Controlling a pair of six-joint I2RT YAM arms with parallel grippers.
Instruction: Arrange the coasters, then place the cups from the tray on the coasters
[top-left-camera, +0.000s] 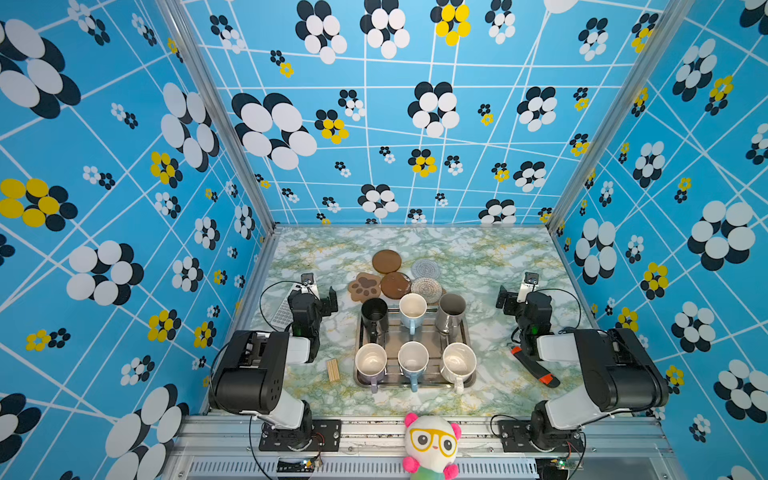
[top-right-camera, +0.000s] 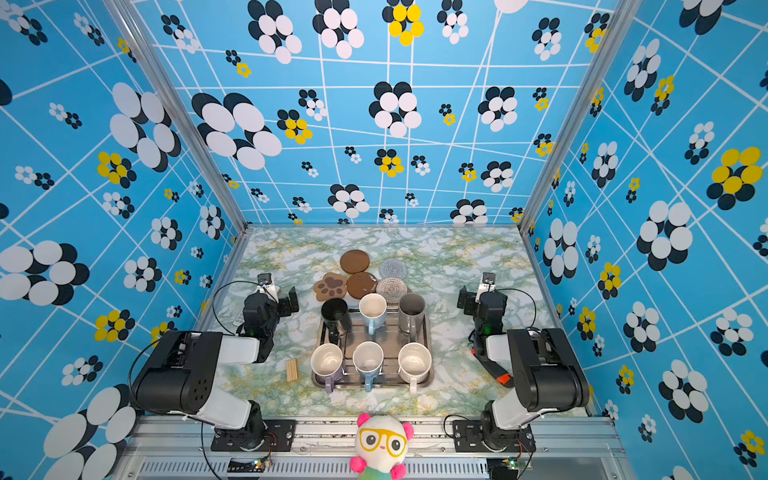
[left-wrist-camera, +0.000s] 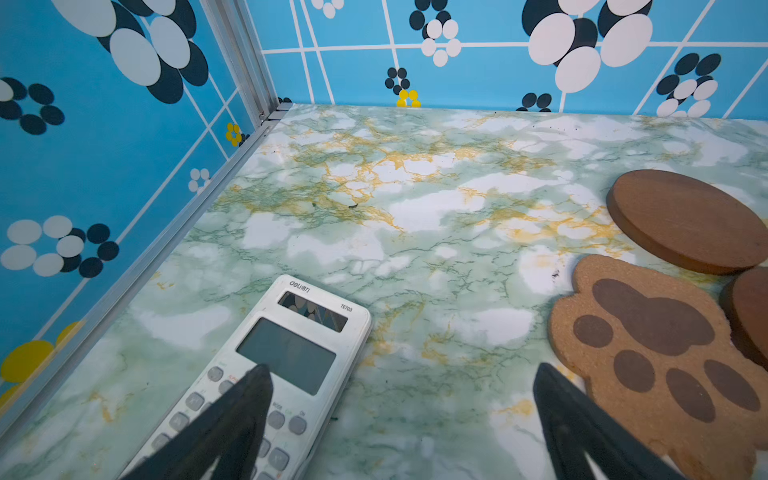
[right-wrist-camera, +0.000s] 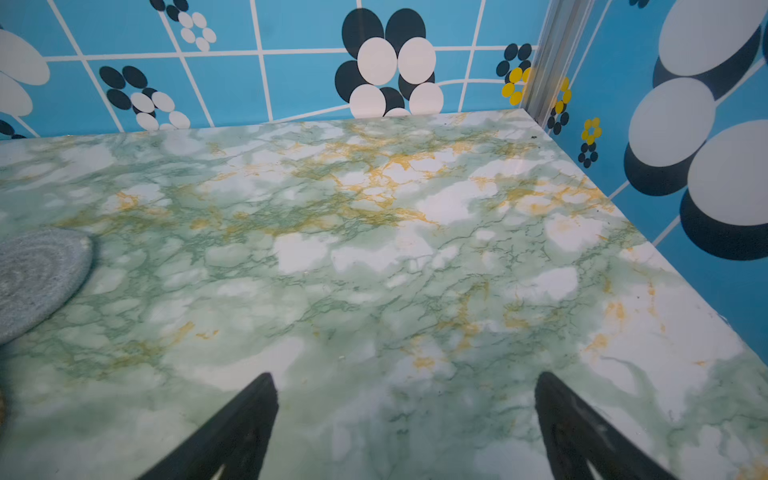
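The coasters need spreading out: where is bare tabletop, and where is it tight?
Free: the table between the coasters and the back wall, and the stretch from the grey-blue coaster to the right gripper. Crowded: coasters bunched behind the tray; a calculator lies by the left gripper.

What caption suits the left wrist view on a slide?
Open left gripper above a green marbled tabletop, between a white calculator and a tan paw-shaped coaster; two dark brown disc coasters nearby.
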